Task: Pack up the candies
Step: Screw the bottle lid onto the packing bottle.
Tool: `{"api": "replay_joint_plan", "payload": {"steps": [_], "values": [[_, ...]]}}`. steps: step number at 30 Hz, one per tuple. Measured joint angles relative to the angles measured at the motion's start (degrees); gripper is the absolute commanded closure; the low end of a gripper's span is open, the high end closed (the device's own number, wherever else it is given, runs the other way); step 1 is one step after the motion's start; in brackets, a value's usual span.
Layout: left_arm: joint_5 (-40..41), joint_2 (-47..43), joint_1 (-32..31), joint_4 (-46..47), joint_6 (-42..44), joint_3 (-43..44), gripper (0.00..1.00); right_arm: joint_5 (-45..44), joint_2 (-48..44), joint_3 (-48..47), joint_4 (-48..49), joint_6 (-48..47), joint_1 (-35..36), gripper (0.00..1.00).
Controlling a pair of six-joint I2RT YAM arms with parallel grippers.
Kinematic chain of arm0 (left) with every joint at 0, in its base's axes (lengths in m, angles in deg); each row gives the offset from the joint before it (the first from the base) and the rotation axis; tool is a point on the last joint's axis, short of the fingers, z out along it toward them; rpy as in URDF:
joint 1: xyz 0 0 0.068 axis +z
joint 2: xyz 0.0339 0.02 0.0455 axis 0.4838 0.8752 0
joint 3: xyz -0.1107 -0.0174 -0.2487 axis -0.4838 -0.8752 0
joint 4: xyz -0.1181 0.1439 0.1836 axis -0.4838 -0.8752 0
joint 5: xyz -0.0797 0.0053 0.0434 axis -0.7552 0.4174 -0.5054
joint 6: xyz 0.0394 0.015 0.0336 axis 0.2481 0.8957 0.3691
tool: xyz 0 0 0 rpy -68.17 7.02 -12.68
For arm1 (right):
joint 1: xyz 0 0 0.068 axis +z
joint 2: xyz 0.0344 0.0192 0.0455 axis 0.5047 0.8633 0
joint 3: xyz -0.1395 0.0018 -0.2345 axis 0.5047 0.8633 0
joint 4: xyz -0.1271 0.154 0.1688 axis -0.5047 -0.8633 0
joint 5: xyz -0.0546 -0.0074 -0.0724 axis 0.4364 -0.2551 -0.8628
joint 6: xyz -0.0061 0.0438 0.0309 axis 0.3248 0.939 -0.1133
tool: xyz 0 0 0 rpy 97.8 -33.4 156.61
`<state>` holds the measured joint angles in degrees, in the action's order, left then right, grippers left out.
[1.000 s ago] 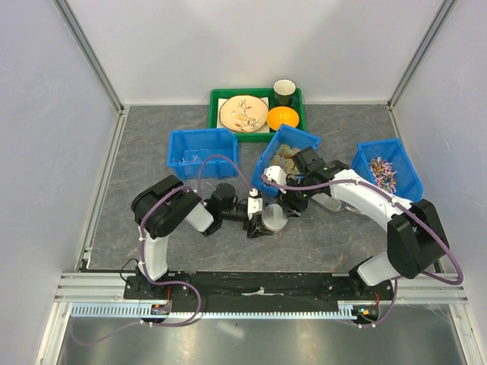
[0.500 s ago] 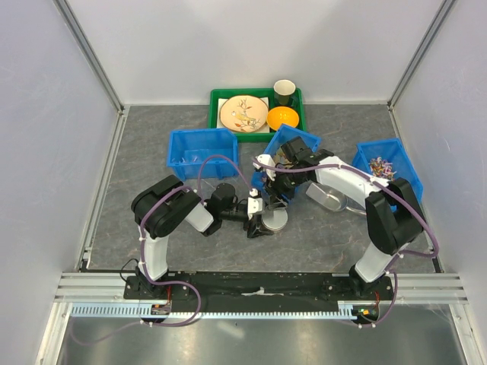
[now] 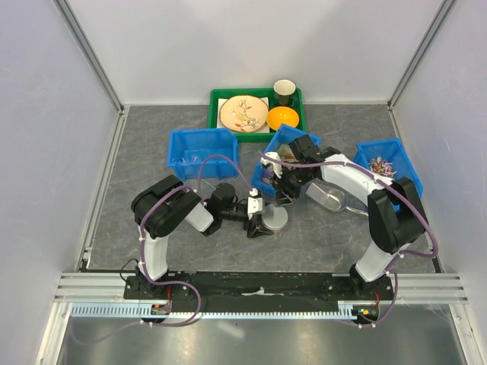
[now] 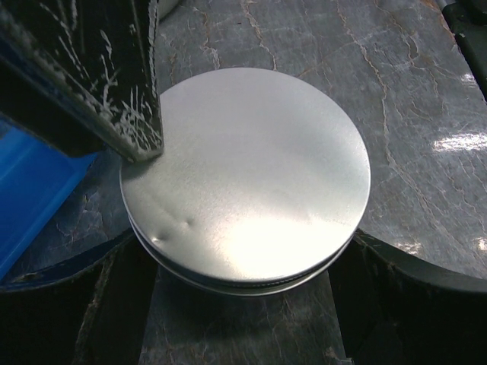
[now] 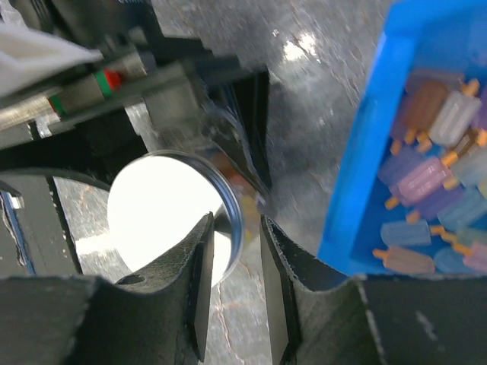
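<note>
A round silver tin (image 4: pixel 251 182) with its lid on sits between the wide-set fingers of my left gripper (image 4: pixel 243 262), which grips its sides; in the top view the tin (image 3: pixel 274 218) lies in front of the middle blue bin (image 3: pixel 298 139). My right gripper (image 5: pixel 234 228) is at the tin's rim (image 5: pixel 237 217), its jaws a narrow gap apart with the rim in that gap. One of its fingertips (image 4: pixel 141 141) rests at the lid's edge. The candies (image 3: pixel 383 166) lie in the blue bin at the right, away from both grippers.
The blue bin (image 5: pixel 364 160) right beside my right gripper holds pastel lolly-shaped packets. Another blue bin (image 3: pixel 199 150) stands at the left. A green tray (image 3: pixel 216 120) with a plate, an orange bowl and a cup is at the back. A scoop with a handle (image 3: pixel 332 199) lies under the right arm.
My right gripper went from the tin up to the middle bin and came back to the tin's far rim, with its jaws narrower. The left arm and the tin stayed still.
</note>
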<state>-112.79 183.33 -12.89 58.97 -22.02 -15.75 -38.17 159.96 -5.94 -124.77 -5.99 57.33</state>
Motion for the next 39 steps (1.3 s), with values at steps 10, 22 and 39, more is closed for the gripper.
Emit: {"api": "replay_joint_plan", "payload": {"steps": [10,22,39], "values": [[0.00,0.00,0.00,-0.04,0.00,0.07,0.19,-0.11,-4.87,5.57,-0.79,-2.34,-2.56,0.65],[0.02,0.00,0.00,-0.07,0.02,0.07,0.20,-2.38,-9.38,8.50,-6.75,-3.65,-2.67,0.56],[0.00,0.00,0.00,-0.11,0.02,0.09,0.20,0.59,-2.47,-1.20,0.94,1.62,-1.33,0.46]]}}
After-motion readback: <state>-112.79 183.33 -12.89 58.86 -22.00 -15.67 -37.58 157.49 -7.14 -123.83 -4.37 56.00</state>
